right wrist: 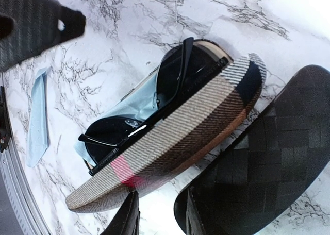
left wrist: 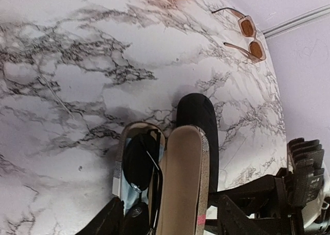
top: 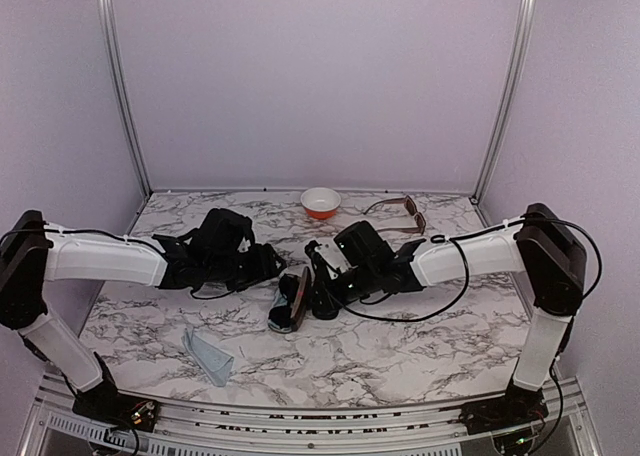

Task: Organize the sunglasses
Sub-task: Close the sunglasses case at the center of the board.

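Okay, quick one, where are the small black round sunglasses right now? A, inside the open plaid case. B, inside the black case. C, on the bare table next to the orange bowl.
A: the black sunglasses lie inside the open plaid case, with the black case beside it; the pair near the orange bowl is the brown sunglasses.

The table top [left wrist: 77, 65] is smooth, with a marble print and a soft sheen. The brown case [right wrist: 191, 142] wears striped woven cloth and is lined in pale blue fabric. The black case [right wrist: 273, 147] looks like matt basket-woven leather, possibly imitation. The black sunglasses [right wrist: 175, 78] have glossy lenses; the brown sunglasses [left wrist: 251, 38] are shiny translucent plastic.
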